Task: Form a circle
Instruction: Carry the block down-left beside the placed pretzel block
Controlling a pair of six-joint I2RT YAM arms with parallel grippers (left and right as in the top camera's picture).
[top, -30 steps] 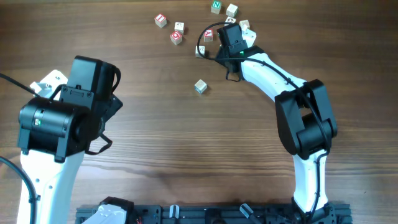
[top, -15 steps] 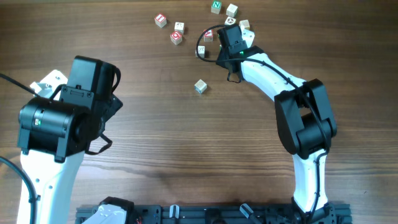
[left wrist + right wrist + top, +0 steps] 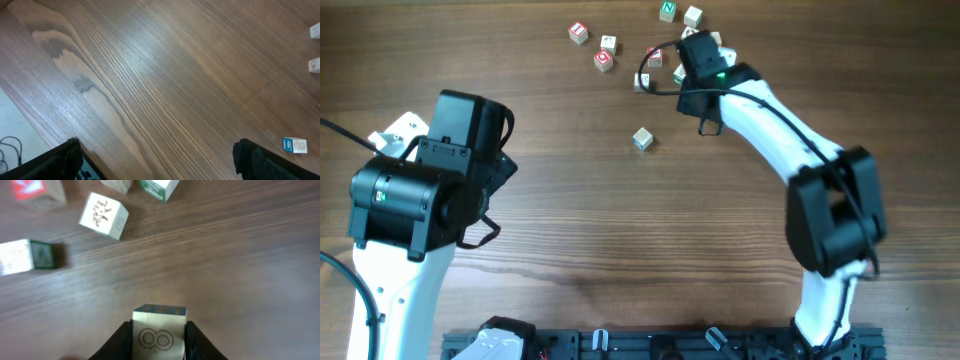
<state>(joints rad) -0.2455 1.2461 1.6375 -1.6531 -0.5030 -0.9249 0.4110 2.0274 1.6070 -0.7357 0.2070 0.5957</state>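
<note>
Bearing from right end effector [image 3: 159,342] to the circle [image 3: 607,44]: toward the robot's left, along the far side of the bench [image 3: 620,230], at much the same depth. Clamping one pale letter cube [image 3: 159,330] between both fingers [image 3: 120,341], with its ring-marked face turned up to the wrist camera; hiding that cube beneath the wrist in the overhead view. Treating as the circle only a tight clump of three cubes, with no true ring showing yet. Noting a red-marked cube [image 3: 655,56] sitting between end effector and clump, close to the straight path. Judging the coming move as a carry back toward the robot and slightly right, away from the clump. Requiring no long-axis alignment for a square-sided cube, only faces kept roughly parallel to the neighbours. Holding the left end effector [image 3: 156,150] spread wide and empty over bare wood, well apart from the clump, with a stray cube [image 3: 295,145] off to one side; favouring the right arm as clearly nearer.
</note>
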